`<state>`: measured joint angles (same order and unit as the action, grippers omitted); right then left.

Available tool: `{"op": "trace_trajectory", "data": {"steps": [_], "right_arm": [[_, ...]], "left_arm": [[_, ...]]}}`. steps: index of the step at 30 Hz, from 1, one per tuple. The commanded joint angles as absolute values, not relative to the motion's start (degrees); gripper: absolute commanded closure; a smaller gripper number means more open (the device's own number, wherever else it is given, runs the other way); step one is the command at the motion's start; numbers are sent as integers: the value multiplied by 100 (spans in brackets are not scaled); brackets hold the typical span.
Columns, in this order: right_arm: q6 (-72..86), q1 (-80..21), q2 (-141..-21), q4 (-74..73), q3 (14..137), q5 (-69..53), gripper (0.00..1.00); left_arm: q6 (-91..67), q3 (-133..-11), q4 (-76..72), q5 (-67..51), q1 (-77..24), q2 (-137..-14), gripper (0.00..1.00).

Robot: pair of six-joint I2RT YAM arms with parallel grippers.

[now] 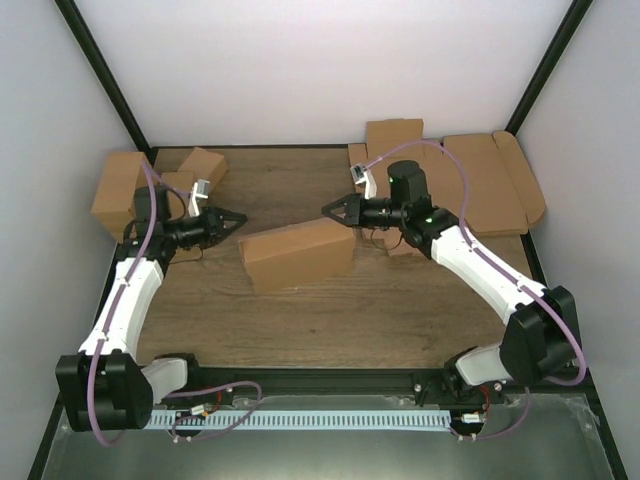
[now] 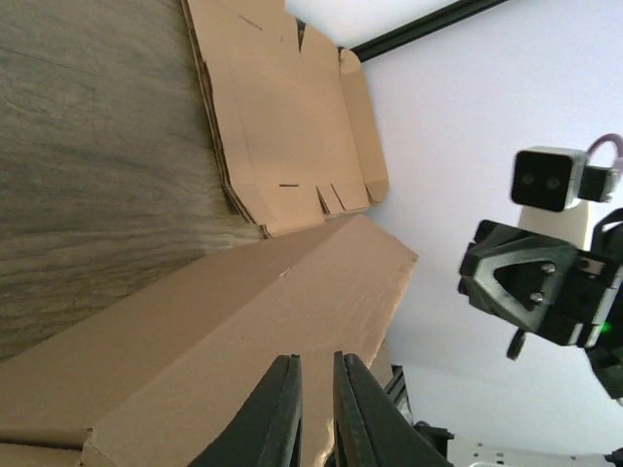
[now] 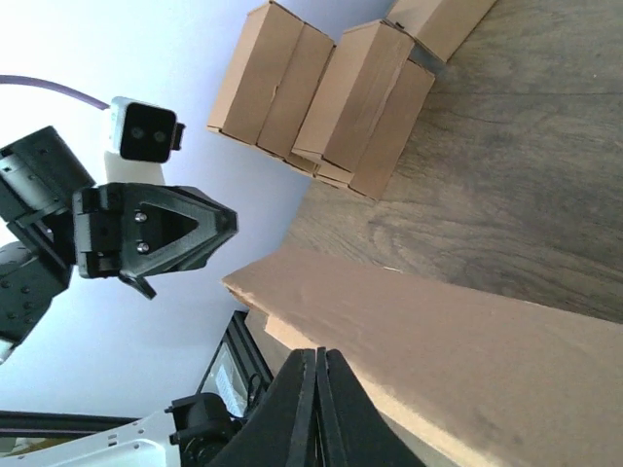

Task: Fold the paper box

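Note:
The paper box [image 1: 298, 255] stands folded up as a brown rectangular carton in the middle of the table, its long side slanting up toward the right. My left gripper [image 1: 240, 217] hovers just off its upper left end. In the left wrist view that gripper [image 2: 314, 358] has only a narrow gap between its fingers, with nothing in it, above the box's top face [image 2: 243, 331]. My right gripper [image 1: 325, 210] hangs at the box's upper right corner. Its fingers [image 3: 320, 352] are pressed together, empty, over the box edge [image 3: 467, 331].
A stack of flat die-cut cardboard sheets [image 1: 490, 185] lies at the back right, also visible in the left wrist view [image 2: 292, 107]. Several smaller folded cartons [image 1: 120, 190] are piled at the back left [image 3: 331, 97]. Black frame posts and white walls enclose the table.

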<state>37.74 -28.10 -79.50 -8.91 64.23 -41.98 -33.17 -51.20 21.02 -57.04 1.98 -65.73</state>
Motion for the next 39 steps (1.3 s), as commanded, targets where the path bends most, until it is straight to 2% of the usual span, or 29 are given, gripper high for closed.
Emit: {"op": "trace_trajectory", "data": {"steps": [1,9,30,39], "right_arm": [[4491,-2832,-8107,-549,6377,-4206,99],[5706,-3268,-7853,-179,6039,-3063,99],[6038,-3287,-7866,57,5406,-2825,99],[6012,-3283,-7910,64,5370,-2807,99]], "left_arm": [[-3493,-5103,2118,-5887,179,-6291,90],[-3642,-5058,2046,-5765,111,-6138,96],[-3751,-4762,2126,-5851,-9,-5910,96],[-3744,-4072,1887,-5761,-36,-5941,96]]}}
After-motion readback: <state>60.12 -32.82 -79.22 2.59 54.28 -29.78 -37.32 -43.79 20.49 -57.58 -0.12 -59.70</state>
